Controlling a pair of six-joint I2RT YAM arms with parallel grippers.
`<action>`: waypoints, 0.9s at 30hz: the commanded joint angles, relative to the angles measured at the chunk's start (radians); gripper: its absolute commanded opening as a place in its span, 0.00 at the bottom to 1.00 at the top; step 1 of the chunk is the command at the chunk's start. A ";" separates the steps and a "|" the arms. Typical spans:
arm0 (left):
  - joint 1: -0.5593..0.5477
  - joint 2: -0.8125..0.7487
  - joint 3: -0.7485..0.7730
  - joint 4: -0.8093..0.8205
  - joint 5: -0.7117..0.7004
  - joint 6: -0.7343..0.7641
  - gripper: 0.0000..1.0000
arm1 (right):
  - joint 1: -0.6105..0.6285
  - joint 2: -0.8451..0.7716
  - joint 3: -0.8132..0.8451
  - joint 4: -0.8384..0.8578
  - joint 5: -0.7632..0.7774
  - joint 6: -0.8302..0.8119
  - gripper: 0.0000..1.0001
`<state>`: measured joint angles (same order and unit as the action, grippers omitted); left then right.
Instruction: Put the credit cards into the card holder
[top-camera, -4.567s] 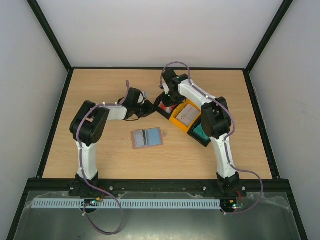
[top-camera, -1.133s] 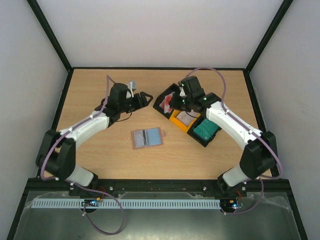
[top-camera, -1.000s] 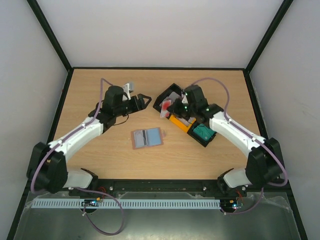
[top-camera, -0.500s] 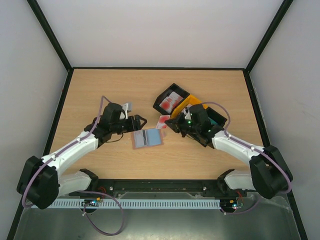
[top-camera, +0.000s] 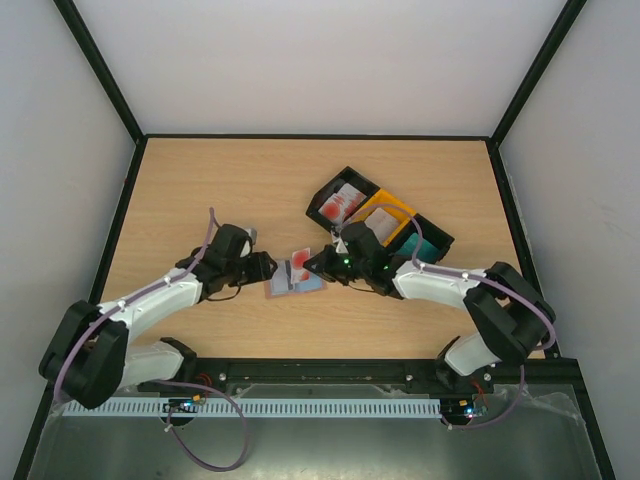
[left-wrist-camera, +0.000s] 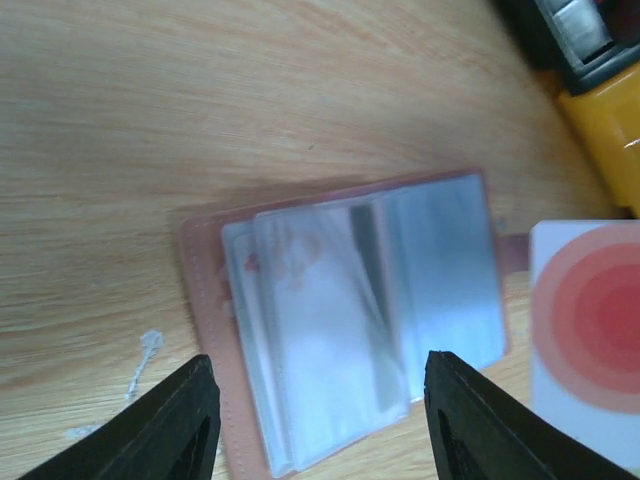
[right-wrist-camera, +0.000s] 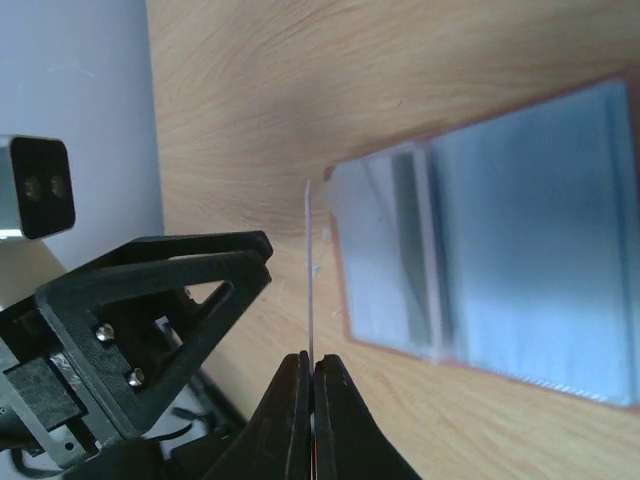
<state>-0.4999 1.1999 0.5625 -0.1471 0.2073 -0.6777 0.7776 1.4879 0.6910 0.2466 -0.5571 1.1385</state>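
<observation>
so the task is barely started. the right claw (right-wrist-camera: 310, 368) is clenched on one red-and-white card (top-camera: 299, 268), pinching it by the edge, and the card hangs over the open holder (top-camera: 280, 290) without being in a pocket yet. in the right wrist view the card shows edge-on, just off the holder's left side, so it looks like he's lining it up to slide in.

the left claw (left-wrist-camera: 320, 360) is spread apart over the holder's near edge with nothing in it, probably about to pin the holder down. the holder itself lies flat and open on the desk (top-camera: 200, 190), pockets up. there's a faint reddish smudge under the plastic on one side. it could be a reflection or a card, can't tell.

still to go are this card, another red-and-white one (top-camera: 340, 203) in the far black tray (top-camera: 322, 190), and the teal card (top-camera: 416, 243) in the near black tray.

compared with a few seconds back, both arms were up by the trays and the holder sat alone. now both have moved to it. the orange tray (top-camera: 372, 203) had a pale card then, and none shows in it now. half a second ago the card was off the holder's far right corner, and now it's above it.
</observation>
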 joint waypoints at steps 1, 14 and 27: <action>0.006 0.053 -0.022 0.027 -0.022 0.004 0.54 | 0.004 0.033 0.015 0.004 0.097 -0.200 0.02; 0.027 0.144 -0.053 0.063 -0.003 0.007 0.42 | 0.004 0.182 0.061 0.098 0.095 -0.415 0.02; 0.029 0.154 -0.100 0.087 0.037 -0.016 0.43 | 0.004 0.197 0.105 0.140 0.111 -0.420 0.02</action>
<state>-0.4763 1.3464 0.4892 -0.0463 0.2272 -0.6834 0.7795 1.7172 0.7879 0.3382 -0.4721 0.7254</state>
